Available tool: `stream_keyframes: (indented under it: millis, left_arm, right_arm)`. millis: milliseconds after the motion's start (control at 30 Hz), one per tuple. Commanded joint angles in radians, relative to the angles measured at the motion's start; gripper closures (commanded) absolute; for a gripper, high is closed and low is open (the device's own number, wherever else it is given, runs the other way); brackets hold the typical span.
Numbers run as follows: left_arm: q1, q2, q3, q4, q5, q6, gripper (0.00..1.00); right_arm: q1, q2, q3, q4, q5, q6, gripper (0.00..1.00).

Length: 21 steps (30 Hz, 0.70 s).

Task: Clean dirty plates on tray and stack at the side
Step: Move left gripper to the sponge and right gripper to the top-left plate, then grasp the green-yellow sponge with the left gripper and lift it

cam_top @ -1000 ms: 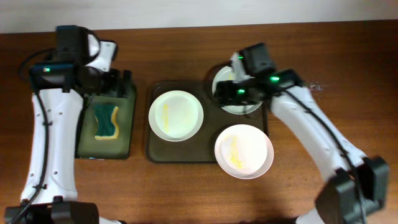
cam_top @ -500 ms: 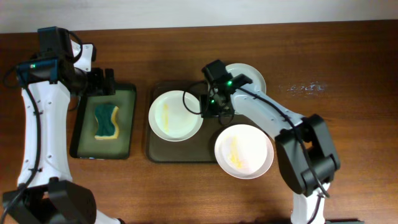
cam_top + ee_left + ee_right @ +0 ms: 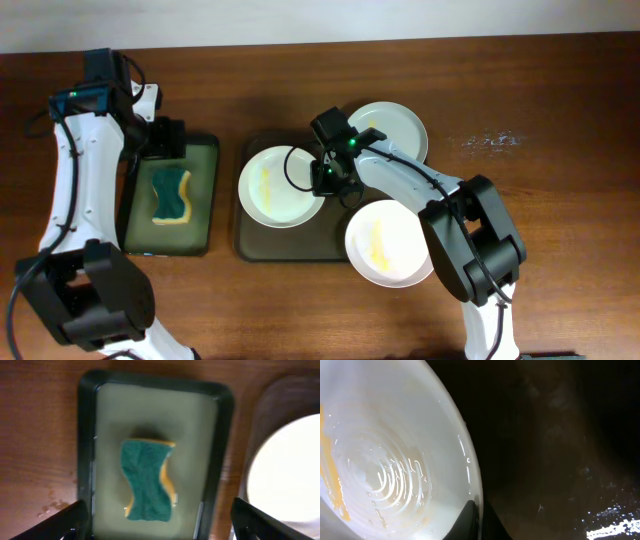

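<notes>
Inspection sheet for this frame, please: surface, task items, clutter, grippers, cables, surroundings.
Surface: wooden table, pale specks at right.
Job's things: dark tray; left plate on it, yellow-streaked; back plate overlapping its far right corner; front plate overhanging its near right corner, yellow-smeared.
Also for the job: small black tray holding a green-yellow sponge.
Grippers: left gripper open above small black tray; right gripper at left plate's rim, closure unclear.
Cables: black cable loop over left plate.
Surroundings: pale wall behind table.

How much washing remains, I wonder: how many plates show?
3 plates: one on the tray's left, one at its far right corner, one overhanging its near right corner. None seems hidden.
</notes>
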<state>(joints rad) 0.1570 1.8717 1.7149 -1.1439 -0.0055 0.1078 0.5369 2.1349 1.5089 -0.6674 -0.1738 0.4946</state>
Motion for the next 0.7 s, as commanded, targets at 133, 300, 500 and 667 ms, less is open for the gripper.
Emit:
stream_keyframes:
  millis: [133,300,500,667]
  left_arm:
    - [0.039,0.126,0.020,-0.064,-0.057,-0.005,0.16]
    - [0.047,0.241,0.018,-0.111,0.094,-0.005,0.29]
    - [0.049,0.348,0.013,-0.139,0.095,-0.010,0.44]
    - [0.050,0.361,-0.011,-0.098,0.033,-0.048,0.50]
  right_arm:
    - [0.008,0.032,0.001,-0.005,0.055,-0.003,0.96]
    - [0.008,0.032,0.001,-0.005,0.055,-0.003,0.96]
    - [0.008,0.032,0.001,-0.012,0.055,-0.003,0.96]
    - [0.008,0.032,0.000,-0.013,0.055,-0.003,0.96]
